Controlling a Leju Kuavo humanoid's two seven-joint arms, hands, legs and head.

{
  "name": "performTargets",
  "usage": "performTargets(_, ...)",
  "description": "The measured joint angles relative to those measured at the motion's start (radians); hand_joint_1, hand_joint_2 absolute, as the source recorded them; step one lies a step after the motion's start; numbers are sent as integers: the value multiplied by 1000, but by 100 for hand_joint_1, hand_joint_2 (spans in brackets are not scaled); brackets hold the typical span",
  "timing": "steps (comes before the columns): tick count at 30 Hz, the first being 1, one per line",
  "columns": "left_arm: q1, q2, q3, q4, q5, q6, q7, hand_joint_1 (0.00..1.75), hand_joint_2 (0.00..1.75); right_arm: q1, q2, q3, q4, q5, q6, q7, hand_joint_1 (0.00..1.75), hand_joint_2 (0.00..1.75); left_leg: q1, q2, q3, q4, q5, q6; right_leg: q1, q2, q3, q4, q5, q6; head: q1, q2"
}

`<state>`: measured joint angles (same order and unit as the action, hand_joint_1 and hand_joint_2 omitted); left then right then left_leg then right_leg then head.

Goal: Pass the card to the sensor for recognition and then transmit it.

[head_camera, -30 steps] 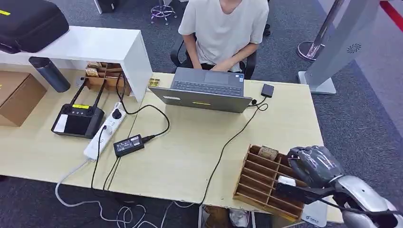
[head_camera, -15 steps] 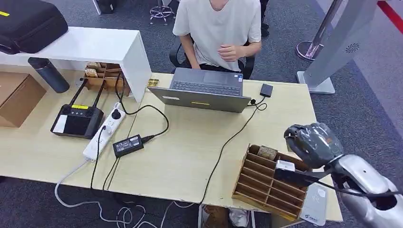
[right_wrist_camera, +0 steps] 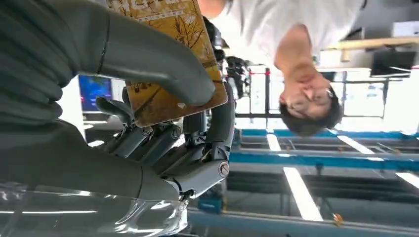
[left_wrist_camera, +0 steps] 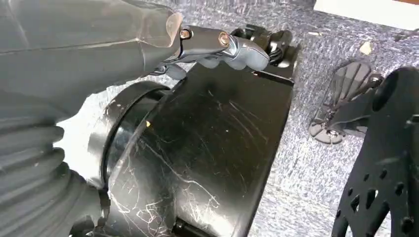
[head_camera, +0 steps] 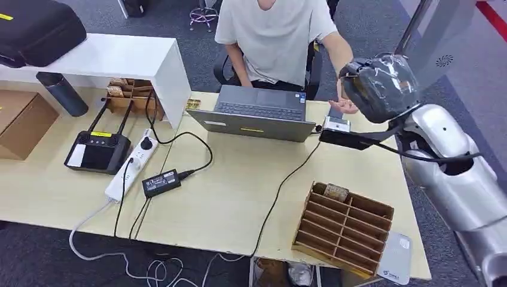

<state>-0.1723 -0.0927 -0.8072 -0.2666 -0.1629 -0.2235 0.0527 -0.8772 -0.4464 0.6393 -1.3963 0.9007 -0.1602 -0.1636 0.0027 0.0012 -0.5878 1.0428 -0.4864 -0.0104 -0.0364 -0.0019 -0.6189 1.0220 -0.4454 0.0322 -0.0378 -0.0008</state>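
Right hand (head_camera: 378,86), raised above the far right corner of the table (head_camera: 239,191), pinches the card (right_wrist_camera: 168,59) between its thick grey thumb and darker fingers (right_wrist_camera: 217,123); we see this grip plainly in the right wrist view. We note that the card is yellow-brown with a printed pattern of dark branching lines and some small text, and has rounded corners. Its long axis runs away from the palm, and its free end extends beyond the thumb; one broad face is turned toward the wrist camera. From the head view the card is hidden behind the hand's grey cover. A person (head_camera: 275,30) in a pale shirt sits beyond the table behind an open laptop (head_camera: 257,113), with one hand (head_camera: 345,104) held out just beside the robot's hand. On the near right of the table stand a wooden slotted rack (head_camera: 341,224) and, beside it, a pale flat sensor pad (head_camera: 396,258). Left hand (left_wrist_camera: 232,47) hangs beside the robot's body with fingers fully open, holding nothing.
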Motion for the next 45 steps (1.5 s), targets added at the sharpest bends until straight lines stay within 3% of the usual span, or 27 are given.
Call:
performTargets(4, -1, 0, -6, 0, 0, -11, -7, 0, 175, -54, 42, 29, 48, 17, -1, 10, 175, 175, 0, 0, -1, 0, 0, 0, 0, 0, 0, 0, 0, 0, 0, 0)
performTargets(13, -17, -6, -34, 0, -3, -57, -29, 0, 175, -249, 228, 142, 363, 117, -19, 64, 175, 175, 1, 1, 0, 0, 1, -2, 1, 1, -1, 0, 1, -1, 0, 0)
performTargets(22, -21, -8, -47, 0, -3, -68, -37, 0, 175, -290, 312, 180, 537, 119, -36, 68, 175, 175, 1, 0, -1, 0, 1, -2, 1, 0, -1, 0, 1, -1, 0, 0)
performTargets(23, -21, -8, -48, 0, -3, -69, -36, 0, 175, -293, 322, 182, 560, 118, -38, 68, 0, 175, 1, 0, -1, 0, 1, -2, 1, 0, -1, 0, 1, -1, 0, 0)
performTargets(32, -21, -8, -48, 0, -37, -111, -46, 0, 175, -301, 376, 197, 670, 117, -57, 56, 0, 175, 1, 0, -1, 0, 1, -2, 1, 0, -1, 0, 1, -2, 0, 0)
performTargets(45, -17, -8, -47, 0, -37, -68, -42, 0, 175, -302, 378, 198, 719, 137, -45, 80, 0, 175, 1, 0, -1, 0, 1, -2, 1, 0, -1, 0, 1, -2, 0, 0)
